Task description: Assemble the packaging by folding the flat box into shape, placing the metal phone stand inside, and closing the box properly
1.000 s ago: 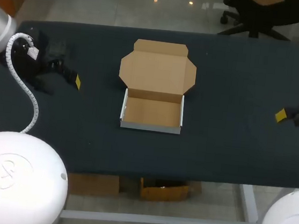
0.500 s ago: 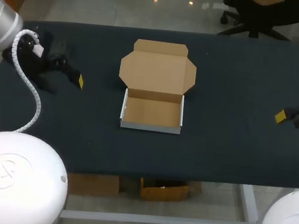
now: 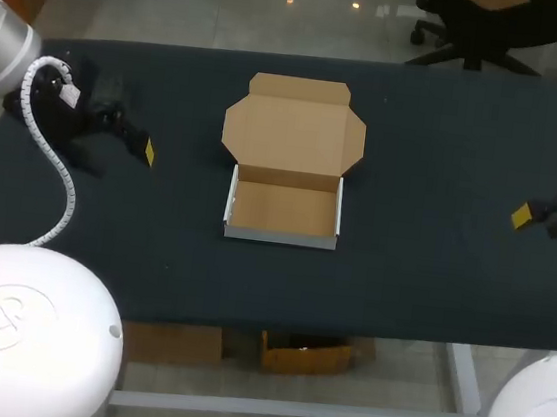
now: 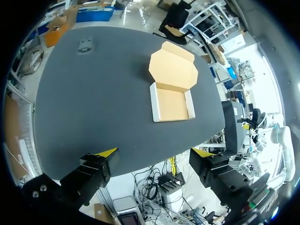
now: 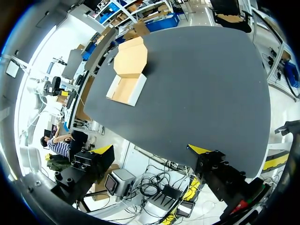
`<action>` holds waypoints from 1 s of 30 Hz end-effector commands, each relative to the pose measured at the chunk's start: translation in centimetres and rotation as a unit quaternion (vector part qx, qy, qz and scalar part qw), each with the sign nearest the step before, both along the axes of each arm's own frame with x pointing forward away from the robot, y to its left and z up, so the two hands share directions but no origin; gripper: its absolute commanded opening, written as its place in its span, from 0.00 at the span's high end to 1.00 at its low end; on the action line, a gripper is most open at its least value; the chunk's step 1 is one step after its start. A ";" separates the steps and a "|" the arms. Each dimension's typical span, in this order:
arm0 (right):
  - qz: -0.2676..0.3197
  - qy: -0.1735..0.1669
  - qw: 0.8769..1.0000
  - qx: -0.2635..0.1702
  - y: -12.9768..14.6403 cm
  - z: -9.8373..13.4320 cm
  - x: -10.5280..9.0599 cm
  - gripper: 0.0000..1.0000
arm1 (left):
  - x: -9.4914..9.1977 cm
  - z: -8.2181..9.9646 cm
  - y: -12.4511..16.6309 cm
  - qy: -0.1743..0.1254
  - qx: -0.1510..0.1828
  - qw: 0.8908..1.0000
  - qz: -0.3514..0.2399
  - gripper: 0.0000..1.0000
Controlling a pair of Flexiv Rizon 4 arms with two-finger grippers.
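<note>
Slightly rightward of a second ago, the left gripper (image 3: 147, 150) hangs over the left side of the table (image 3: 422, 275), fingers apart. At the right edge the right gripper (image 3: 524, 215) has not shifted, its fingers likewise spread. Between them, mid-table, sits the folded box (image 3: 284, 209), its lid (image 3: 294, 130) lying open on the far side.

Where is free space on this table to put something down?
Bare table lies on both sides of the open box: a wide patch toward the left jaws, another toward the right jaws. A strip is also free between the box's front wall and the near edge. Behind, the flat lid leaves little room.
</note>
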State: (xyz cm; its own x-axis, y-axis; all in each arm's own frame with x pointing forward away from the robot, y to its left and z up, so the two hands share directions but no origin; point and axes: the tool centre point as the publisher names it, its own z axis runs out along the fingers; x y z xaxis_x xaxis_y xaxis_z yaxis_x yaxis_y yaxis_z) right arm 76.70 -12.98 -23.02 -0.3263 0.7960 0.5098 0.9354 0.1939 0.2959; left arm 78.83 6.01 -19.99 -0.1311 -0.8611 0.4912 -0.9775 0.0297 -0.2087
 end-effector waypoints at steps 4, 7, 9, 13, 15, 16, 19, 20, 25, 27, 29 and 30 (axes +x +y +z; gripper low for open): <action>0.000 0.001 1.000 0.007 0.0 0.2 -0.1 0.00 | 0.0 0.1 0.0 0.001 0.000 1.000 0.001 0.00; -0.012 0.000 1.000 0.023 0.0 0.8 -0.4 0.00 | -0.1 0.3 -0.1 -0.001 0.000 1.000 0.004 0.00; -0.019 0.001 0.999 0.032 0.0 1.1 -0.6 0.00 | -0.1 0.4 -0.1 -0.003 0.000 1.000 0.005 0.00; -0.023 0.007 0.999 0.042 0.1 1.5 -0.9 0.00 | -0.1 0.5 -0.2 -0.006 0.001 1.000 0.007 0.00; -0.027 0.014 0.999 0.040 0.1 1.5 -1.0 0.00 | -0.1 0.5 -0.2 -0.006 0.002 1.000 0.008 0.00; -0.030 0.017 0.999 0.037 0.1 1.5 -1.0 0.00 | -0.1 0.5 -0.2 -0.007 0.002 1.000 0.009 0.00; -0.026 0.020 0.999 0.039 0.2 1.5 -1.0 0.00 | 0.0 0.5 -0.3 -0.011 0.000 1.000 0.008 0.00; -0.025 0.021 0.999 0.038 0.2 1.5 -1.0 0.00 | 0.0 0.4 -0.3 -0.011 -0.001 1.000 0.008 0.00; -0.021 0.027 0.999 0.036 0.4 1.3 -0.8 0.00 | 0.1 0.3 -0.4 -0.011 0.000 1.000 0.007 0.00; -0.023 0.030 0.999 0.034 0.4 1.2 -0.8 0.00 | 0.3 0.2 -0.4 -0.009 0.001 1.000 0.008 0.00; -0.023 0.030 0.999 0.034 0.4 1.2 -0.8 0.00 | 0.5 0.0 -0.4 -0.006 0.003 1.000 0.008 0.00; -0.023 0.030 0.999 0.034 0.4 1.2 -0.8 0.00 | 0.6 -0.1 -0.4 -0.005 0.003 1.000 0.008 0.00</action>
State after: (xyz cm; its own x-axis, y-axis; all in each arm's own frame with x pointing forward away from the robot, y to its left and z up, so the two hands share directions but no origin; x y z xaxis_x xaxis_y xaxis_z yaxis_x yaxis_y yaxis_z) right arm 75.77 -12.51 -21.95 -0.2570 0.7746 0.5779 0.9586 0.1282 0.2544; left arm 78.95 5.83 -19.87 -0.1256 -0.8637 0.4882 -0.9739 0.0136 -0.2265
